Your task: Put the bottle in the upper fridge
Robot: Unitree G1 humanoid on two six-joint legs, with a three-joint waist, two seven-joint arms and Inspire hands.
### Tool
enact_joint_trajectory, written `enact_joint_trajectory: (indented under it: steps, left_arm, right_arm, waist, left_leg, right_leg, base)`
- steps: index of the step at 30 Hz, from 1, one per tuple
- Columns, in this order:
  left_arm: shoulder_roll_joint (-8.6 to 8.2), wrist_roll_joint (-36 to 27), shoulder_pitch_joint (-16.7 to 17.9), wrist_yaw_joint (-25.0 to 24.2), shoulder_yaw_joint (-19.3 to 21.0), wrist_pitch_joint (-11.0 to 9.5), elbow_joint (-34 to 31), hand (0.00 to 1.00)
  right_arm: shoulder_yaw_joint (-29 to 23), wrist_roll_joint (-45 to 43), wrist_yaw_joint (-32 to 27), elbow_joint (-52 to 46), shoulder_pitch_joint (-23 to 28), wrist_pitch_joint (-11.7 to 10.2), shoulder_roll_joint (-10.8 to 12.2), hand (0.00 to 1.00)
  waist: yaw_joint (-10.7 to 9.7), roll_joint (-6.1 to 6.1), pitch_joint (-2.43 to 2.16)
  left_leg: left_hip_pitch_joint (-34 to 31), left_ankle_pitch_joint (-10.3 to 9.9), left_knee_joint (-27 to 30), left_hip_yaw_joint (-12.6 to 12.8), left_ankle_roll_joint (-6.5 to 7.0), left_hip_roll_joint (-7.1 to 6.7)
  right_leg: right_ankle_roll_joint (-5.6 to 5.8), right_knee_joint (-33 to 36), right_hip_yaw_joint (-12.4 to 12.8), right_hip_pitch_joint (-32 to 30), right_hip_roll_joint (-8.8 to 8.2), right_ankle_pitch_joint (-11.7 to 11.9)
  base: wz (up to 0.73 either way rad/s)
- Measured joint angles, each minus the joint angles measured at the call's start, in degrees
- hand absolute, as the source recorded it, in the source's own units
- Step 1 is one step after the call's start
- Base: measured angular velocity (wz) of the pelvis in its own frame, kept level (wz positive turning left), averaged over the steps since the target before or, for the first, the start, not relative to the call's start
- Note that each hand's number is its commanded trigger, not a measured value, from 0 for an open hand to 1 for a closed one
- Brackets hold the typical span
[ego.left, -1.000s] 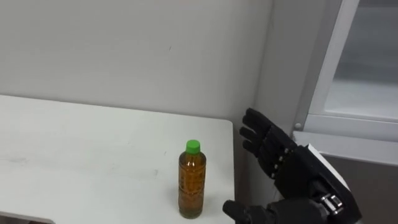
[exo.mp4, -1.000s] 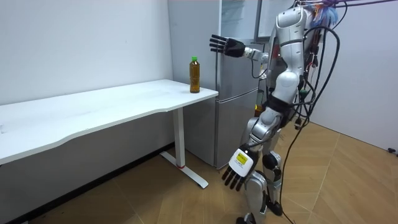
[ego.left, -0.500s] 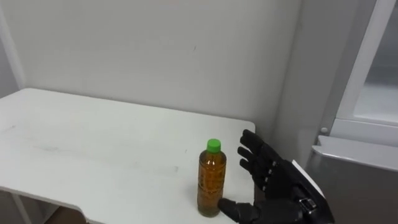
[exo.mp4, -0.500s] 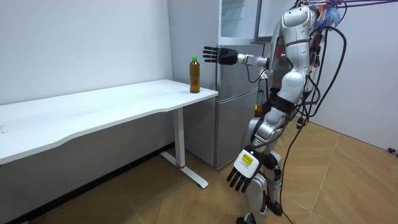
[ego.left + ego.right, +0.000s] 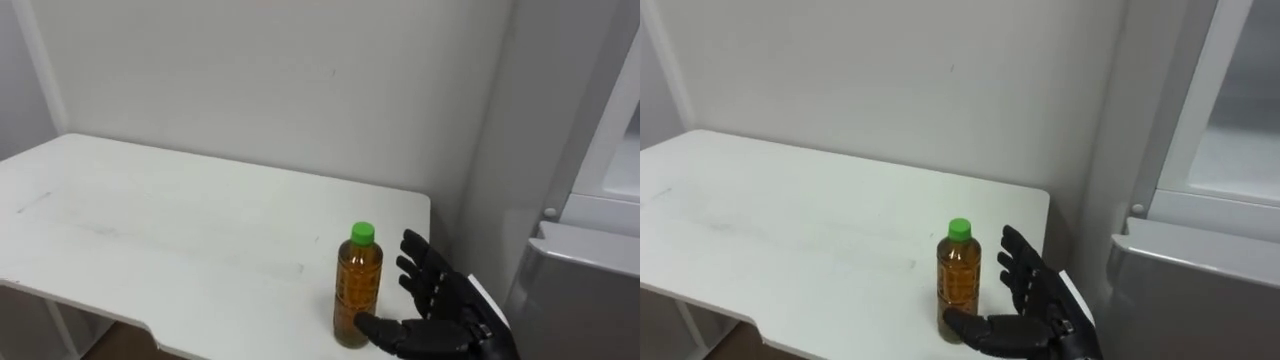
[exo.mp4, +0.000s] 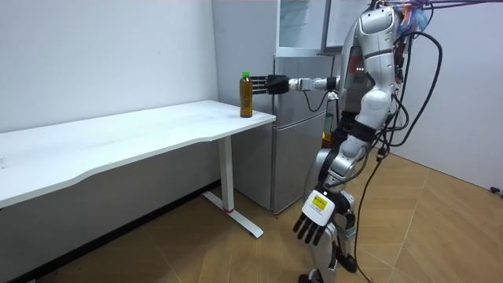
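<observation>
An amber bottle with a green cap stands upright near the right end of the white table; it also shows as the bottle and the bottle. My right hand is open just right of the bottle, its thumb reaching to the bottle's base and its fingers spread a little apart from the bottle's side. In the room view the right hand is stretched out level with the bottle. My left hand hangs open by my thigh. The fridge stands right of the table, with its upper door open.
The wall runs close behind the table. The fridge's grey side and lower compartment top stand just right of the table's end. In the room view I stand on the wooden floor in front of the fridge.
My right hand has reached lower and closer to the bottle, its thumb now at the bottle's base. The head camera has turned left, showing more of the table.
</observation>
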Motion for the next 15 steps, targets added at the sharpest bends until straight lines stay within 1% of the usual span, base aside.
enact_joint_trajectory:
  steps: [2,5,8,10,13,15]
  left_arm:
    - [0.0,0.03,0.07,-0.12,0.01,0.11,0.01,0.0]
    - [0.05,0.03,0.21,-1.03,0.05,0.94,-0.01,0.0]
    - [0.08,0.01,0.51,-1.87,0.05,1.44,-0.03,0.0]
    - [0.07,0.0,0.54,-2.14,0.02,2.26,-0.07,0.0]
    - [0.07,0.01,0.51,-2.13,-0.26,2.46,-0.07,0.0]
    - [0.05,0.03,0.55,-2.13,-0.33,2.59,-0.07,0.0]
  right_arm:
    - [-0.02,-0.31,-0.11,0.31,-0.1,0.0,0.01,0.0]
    - [-0.01,-0.31,-1.15,1.47,-0.29,0.0,0.02,0.0]
    - [-0.02,-0.27,-2.07,1.58,-0.3,0.0,-0.04,0.0]
    - [0.59,-0.27,-3.14,3.25,-1.33,0.02,-0.06,0.0]
    - [1.44,0.31,-4.73,4.55,-1.95,0.06,-0.12,0.0]
    - [2.25,0.4,-5.73,5.89,-2.83,0.18,-0.13,0.0]
  waist:
    - [0.13,0.07,0.04]
    - [0.58,0.2,0.1]
    - [0.64,0.03,-0.02]
    - [0.78,0.03,-0.04]
    - [0.79,0.05,-0.04]
    - [0.79,0.04,-0.04]
  left_leg:
    - [-0.14,0.0,-0.01,-0.07,0.01,-0.09]
    - [-0.09,0.02,0.01,-0.14,0.04,-0.14]
    - [-0.06,0.05,0.18,-0.59,0.07,-0.28]
    - [-0.05,0.07,0.11,-0.64,0.06,-0.29]
    - [-0.37,0.09,0.02,-1.11,0.08,-0.41]
    - [-0.42,0.11,0.0,-1.32,0.1,-0.5]
  right_leg:
    - [0.01,-0.13,0.01,-0.04,-0.01,-0.07]
    - [0.01,-0.62,-0.01,0.2,0.06,-0.07]
    - [0.06,-0.82,-0.58,0.54,0.02,-0.06]
    - [0.11,-0.82,-0.77,0.59,0.01,-0.09]
    - [0.16,-0.81,-1.54,0.55,-0.13,-0.11]
    - [0.19,-0.81,-1.63,0.56,-0.19,-0.13]
  base:
    - [0.03]
    - [0.0]
    - [0.08]
    - [0.05]
    - [0.1]
    - [0.07]
